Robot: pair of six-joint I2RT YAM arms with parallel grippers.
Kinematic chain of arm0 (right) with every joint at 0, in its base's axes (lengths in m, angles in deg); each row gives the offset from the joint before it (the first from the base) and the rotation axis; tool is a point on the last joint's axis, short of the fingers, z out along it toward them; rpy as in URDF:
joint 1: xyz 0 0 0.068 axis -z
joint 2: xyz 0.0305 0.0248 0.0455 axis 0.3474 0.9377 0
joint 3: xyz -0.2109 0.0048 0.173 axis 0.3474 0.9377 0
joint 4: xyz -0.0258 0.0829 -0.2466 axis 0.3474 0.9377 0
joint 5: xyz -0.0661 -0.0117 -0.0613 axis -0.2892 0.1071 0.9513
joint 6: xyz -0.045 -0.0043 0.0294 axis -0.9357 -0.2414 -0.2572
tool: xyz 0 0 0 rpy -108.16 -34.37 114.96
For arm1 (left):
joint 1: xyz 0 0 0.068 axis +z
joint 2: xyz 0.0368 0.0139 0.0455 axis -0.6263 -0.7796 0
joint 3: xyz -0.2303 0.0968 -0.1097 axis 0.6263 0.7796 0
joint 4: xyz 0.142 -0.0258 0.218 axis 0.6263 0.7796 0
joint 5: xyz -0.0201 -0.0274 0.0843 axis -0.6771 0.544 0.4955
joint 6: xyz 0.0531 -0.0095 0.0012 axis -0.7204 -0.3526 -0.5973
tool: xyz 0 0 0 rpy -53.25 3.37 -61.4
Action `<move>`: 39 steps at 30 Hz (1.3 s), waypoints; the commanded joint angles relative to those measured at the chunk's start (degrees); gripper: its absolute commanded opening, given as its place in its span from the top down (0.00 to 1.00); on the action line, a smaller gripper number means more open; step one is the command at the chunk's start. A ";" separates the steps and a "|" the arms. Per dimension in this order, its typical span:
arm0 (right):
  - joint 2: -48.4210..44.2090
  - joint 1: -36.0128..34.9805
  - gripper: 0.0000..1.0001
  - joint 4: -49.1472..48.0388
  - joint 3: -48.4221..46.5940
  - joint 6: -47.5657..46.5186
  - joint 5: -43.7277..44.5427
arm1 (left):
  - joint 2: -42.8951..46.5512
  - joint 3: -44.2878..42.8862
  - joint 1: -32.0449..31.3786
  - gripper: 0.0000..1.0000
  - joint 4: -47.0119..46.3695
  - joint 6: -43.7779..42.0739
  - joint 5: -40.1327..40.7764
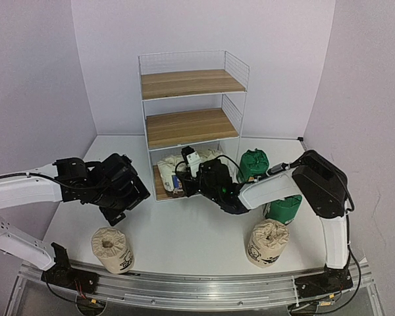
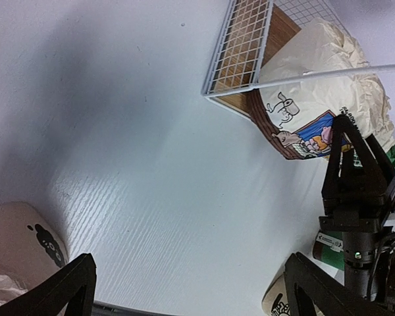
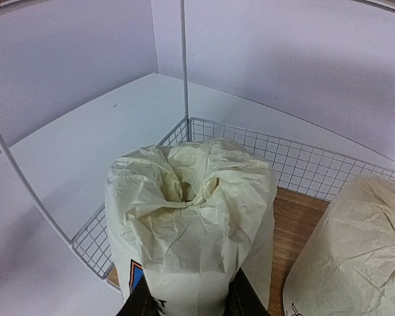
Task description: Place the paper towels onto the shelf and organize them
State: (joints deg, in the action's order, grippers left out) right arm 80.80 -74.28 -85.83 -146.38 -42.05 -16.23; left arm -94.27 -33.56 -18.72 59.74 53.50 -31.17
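The shelf [image 1: 191, 125] stands at the middle back of the table. Two white paper towels are on its bottom board [image 3: 296, 217]. My right gripper [image 1: 183, 180] is shut on the left one [image 3: 191, 217] [image 1: 171, 164], its fingers [image 3: 139, 304] pressing on both sides near the front edge. The other white roll [image 3: 355, 250] stands just to its right. In the left wrist view the held roll [image 2: 316, 99] shows its blue label. My left gripper [image 2: 194, 289] [image 1: 118, 197] hangs open over bare table left of the shelf.
Two beige rolls [image 1: 112, 249] [image 1: 268, 241] stand near the front edge, left and right. Two green rolls [image 1: 253, 163] [image 1: 283, 209] stand right of the shelf beside the right arm. The upper two boards hold nothing. Walls close in on both sides.
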 commanded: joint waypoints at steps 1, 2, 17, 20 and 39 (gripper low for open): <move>2.89 0.22 0.90 -6.97 -3.11 1.31 3.37 | 2.60 1.03 -0.08 0.00 2.79 2.83 1.65; 3.32 0.18 0.90 -7.16 -3.07 1.47 3.30 | 2.84 1.15 -0.07 0.00 3.01 2.98 1.72; 4.62 -0.36 1.00 -19.70 1.77 -1.58 5.43 | 2.05 0.66 -0.08 0.00 2.77 2.92 2.43; 6.98 -0.43 1.00 -20.72 0.47 -1.62 6.54 | 2.28 1.15 -0.07 0.00 2.41 3.28 2.34; 13.33 -1.88 0.66 -20.77 -0.84 0.93 2.53 | 2.76 1.85 -0.07 0.00 2.73 4.61 2.81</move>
State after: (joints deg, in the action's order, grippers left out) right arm 92.38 -74.98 -107.85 -147.73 -42.10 -11.34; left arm -92.12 -32.02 -18.72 62.04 57.15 -29.80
